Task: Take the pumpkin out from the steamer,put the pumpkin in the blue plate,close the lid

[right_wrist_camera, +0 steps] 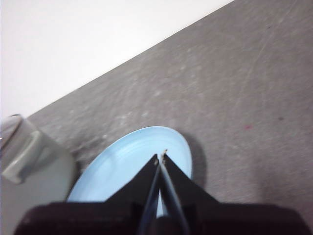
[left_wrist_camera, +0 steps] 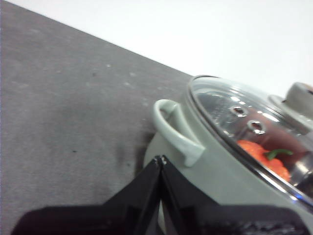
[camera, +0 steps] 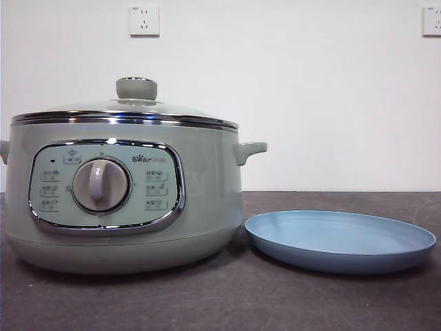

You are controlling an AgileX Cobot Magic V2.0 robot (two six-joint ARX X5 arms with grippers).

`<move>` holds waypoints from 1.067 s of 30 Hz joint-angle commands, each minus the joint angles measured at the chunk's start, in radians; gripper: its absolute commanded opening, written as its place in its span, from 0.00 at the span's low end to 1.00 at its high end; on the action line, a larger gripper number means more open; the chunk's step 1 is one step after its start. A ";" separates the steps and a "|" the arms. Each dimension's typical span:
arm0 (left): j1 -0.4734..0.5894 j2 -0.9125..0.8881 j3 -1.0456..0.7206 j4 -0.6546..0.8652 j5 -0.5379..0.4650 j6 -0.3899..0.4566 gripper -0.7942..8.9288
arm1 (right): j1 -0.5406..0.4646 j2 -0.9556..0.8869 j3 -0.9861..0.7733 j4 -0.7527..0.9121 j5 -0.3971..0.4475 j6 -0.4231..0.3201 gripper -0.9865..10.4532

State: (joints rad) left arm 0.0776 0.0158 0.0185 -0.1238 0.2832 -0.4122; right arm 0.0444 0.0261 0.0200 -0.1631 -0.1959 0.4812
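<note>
The sage-green steamer (camera: pixel 124 200) stands at the left of the front view with its glass lid (camera: pixel 124 109) on. The left wrist view shows the steamer (left_wrist_camera: pixel 215 161) from the side; through the lid (left_wrist_camera: pixel 244 122) I see the orange pumpkin (left_wrist_camera: pixel 261 156) with its green stem inside. The blue plate (camera: pixel 340 240) lies empty on the table to the right of the steamer. My left gripper (left_wrist_camera: pixel 160 159) is shut and empty, above the table beside the steamer's side handle (left_wrist_camera: pixel 173 129). My right gripper (right_wrist_camera: pixel 161 156) is shut and empty, above the blue plate (right_wrist_camera: pixel 127 166).
The dark grey table (camera: pixel 310 303) extends around the steamer and the plate. A white wall with two sockets (camera: pixel 144 20) stands behind. The steamer's other handle (right_wrist_camera: pixel 24 152) shows in the right wrist view. Neither arm shows in the front view.
</note>
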 commanded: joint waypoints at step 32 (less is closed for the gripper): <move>0.000 0.669 0.764 -0.227 0.229 0.254 0.07 | -0.002 0.678 0.872 -0.293 -0.070 -0.392 0.09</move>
State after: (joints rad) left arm 0.0776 0.6735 0.7715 -0.3447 0.4934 -0.2035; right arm 0.0444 0.6804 0.8543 -0.4385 -0.2546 0.1848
